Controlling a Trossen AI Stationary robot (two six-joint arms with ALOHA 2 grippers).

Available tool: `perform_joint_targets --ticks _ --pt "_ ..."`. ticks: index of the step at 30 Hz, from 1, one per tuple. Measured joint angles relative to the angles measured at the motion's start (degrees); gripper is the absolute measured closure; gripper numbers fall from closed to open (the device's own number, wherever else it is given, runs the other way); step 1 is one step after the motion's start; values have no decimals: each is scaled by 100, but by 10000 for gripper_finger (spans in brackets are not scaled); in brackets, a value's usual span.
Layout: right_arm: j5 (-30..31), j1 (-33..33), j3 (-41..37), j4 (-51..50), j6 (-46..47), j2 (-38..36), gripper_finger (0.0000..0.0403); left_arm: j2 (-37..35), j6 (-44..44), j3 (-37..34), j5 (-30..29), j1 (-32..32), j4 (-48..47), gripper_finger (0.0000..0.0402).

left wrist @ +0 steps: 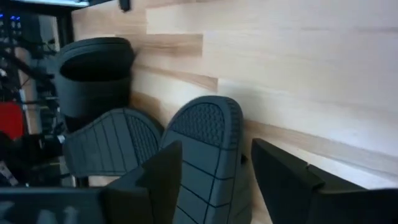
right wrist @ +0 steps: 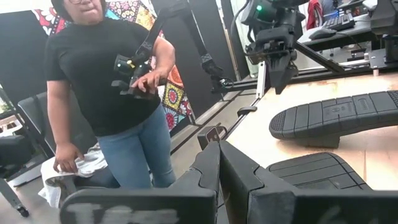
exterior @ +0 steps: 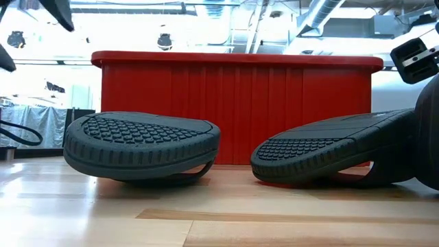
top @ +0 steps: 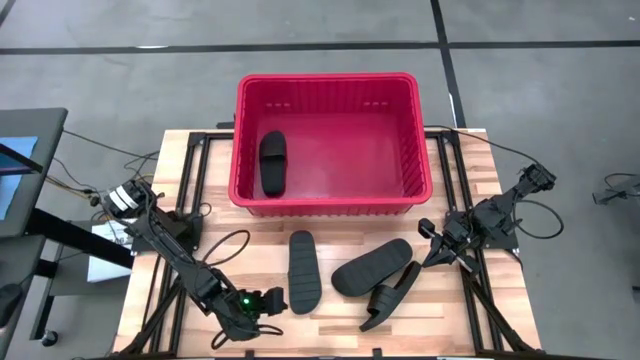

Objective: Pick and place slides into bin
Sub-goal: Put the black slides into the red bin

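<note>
Left gripper (top: 272, 300), low at the table's front, just beside the near end of the lone slide (top: 303, 270): fingers (left wrist: 163, 177) about half open, straddling that slide's toe in the left wrist view, w/ the ribbed sole between them; contact cannot be told. Right gripper (top: 432, 256), beside the bin's front right corner: fingers (right wrist: 208, 168) pressed together, nothing between them, just beside the crossed pair but apart from it. Bin (top: 327, 205): red ribbed tub w/ rolled rim, at the table's rear centre. One slide (top: 272, 160) lies inside, by the bin's left wall, lengthwise front to back. Three slides remain on the wooden table (top: 510, 300) in front of the bin: the lone one, sole up, directly before the bin's front wall, pointing toward it; a second (top: 372, 266) sole up and angled, right of the lone one; a third (top: 392, 296) touching it, strap side showing, nearer the front edge. Slides: matte black rubber, oval soles w/ diamond tread at the toe and cross-ribs along the length. Right wrist view: a person (right wrist: 106, 81) in a black shirt and jeans stands beyond the table.
</note>
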Motion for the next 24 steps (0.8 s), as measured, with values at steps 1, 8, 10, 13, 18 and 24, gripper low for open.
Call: perform_joint_targets --ticks 1,8,10,13,18,24 --pt "2 0 0 1 0 1 403 88 74 1 12 7 69 210" --pt "2 0 1 0 -1 1 403 726 655 2 -482 -37 374 202" --pt "2 0 -1 1 0 1 403 841 665 0 -605 -42 466 202" --pt "2 0 1 1 -1 1 403 870 672 0 -760 -44 579 202" --pt "2 0 0 -1 -1 1 403 867 736 2 -655 -35 1053 202" --pt "2 0 -1 -1 -1 1 403 865 887 2 -602 -31 1159 202"
